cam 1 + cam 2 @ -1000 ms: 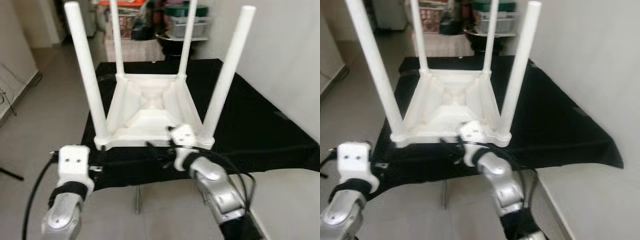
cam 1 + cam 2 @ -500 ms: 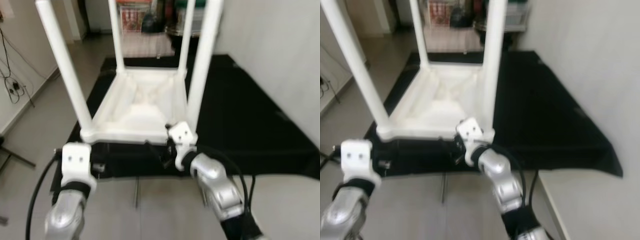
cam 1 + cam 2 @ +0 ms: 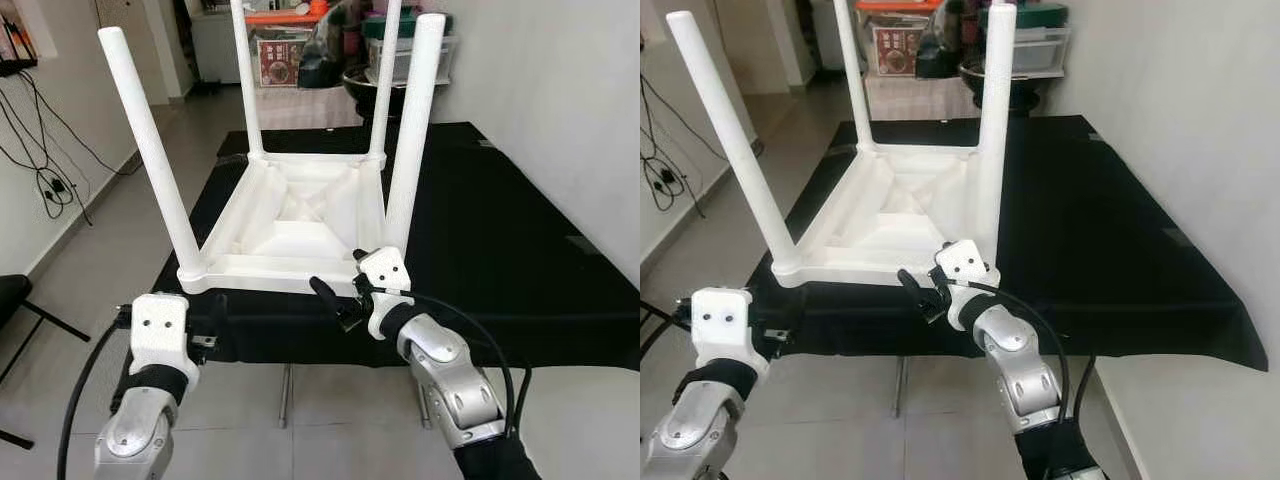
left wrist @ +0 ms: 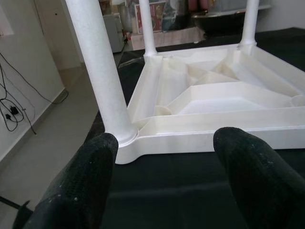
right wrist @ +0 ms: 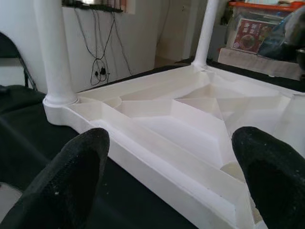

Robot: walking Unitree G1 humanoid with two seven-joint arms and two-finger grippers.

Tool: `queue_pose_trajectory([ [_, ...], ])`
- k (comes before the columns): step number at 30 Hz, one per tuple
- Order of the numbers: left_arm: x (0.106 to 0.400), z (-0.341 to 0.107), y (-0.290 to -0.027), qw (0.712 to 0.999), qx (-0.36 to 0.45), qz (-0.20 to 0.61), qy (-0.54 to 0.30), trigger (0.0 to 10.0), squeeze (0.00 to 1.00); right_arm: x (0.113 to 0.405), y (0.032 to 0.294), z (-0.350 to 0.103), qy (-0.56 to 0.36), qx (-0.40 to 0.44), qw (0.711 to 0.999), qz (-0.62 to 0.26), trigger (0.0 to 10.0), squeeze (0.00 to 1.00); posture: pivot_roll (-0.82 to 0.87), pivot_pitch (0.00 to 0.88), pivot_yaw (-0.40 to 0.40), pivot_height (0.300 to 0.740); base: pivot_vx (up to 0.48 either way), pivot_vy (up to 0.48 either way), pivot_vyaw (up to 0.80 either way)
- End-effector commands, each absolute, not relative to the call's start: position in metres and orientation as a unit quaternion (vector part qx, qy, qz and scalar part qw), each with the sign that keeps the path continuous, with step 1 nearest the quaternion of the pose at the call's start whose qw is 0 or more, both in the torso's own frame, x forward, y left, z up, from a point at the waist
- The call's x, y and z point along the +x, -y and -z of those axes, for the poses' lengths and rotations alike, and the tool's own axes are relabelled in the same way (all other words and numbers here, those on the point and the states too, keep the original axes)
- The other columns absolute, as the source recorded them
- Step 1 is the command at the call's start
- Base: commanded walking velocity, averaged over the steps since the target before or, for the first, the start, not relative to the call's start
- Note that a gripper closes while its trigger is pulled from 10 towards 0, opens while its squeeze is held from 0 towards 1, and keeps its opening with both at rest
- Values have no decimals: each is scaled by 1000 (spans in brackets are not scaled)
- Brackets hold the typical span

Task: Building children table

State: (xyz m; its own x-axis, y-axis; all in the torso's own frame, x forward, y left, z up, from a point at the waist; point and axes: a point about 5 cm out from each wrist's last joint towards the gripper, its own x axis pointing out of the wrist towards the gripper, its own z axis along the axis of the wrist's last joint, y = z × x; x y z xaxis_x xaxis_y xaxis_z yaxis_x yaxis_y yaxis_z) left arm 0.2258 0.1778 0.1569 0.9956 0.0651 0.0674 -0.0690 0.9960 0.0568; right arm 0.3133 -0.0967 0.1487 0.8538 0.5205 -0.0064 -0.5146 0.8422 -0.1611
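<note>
Fingers, left wrist view: two matte black rounded fingers (image 4: 81,186) spread wide apart, gripping nothing, pointed at the near rim of the white table (image 4: 209,112).
Fingers, right wrist view: black fingers (image 5: 71,167) likewise parted and bare, aimed at the ribbed underside of the white table.
Head views, white table: glossy moulded plastic, lying upside down on a black cloth (image 3: 500,230), four round legs (image 3: 150,160) standing upward; underside shows raised ribs around a square centre.
Head views, left gripper (image 3: 215,310): just short of the near-left corner, not touching.
Head views, right gripper (image 3: 340,300): at the near-right corner, beside the leg base.
Floor (image 3: 110,230): pale smooth tiles.
</note>
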Motion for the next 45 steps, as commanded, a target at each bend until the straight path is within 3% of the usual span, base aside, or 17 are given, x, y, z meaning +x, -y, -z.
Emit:
queue_pose_trajectory([
  [1,227,-159,-178,998,34,-25,37,10000,0,314,98,-150,21,-75,960,-268,10000,0,2,0,4,740,0,0,0],
  [16,226,-158,-176,999,31,-20,36,10000,0,312,92,-147,16,-79,954,-288,10000,0,3,0,12,740,0,0,-107],
  [32,226,-158,-174,999,33,-10,37,10000,0,307,86,-147,29,-94,941,-322,10000,0,4,0,19,740,311,0,150],
  [45,226,-157,-167,999,22,25,31,10000,0,310,91,-145,11,-61,951,-304,10000,0,9,0,19,740,210,0,0],
])
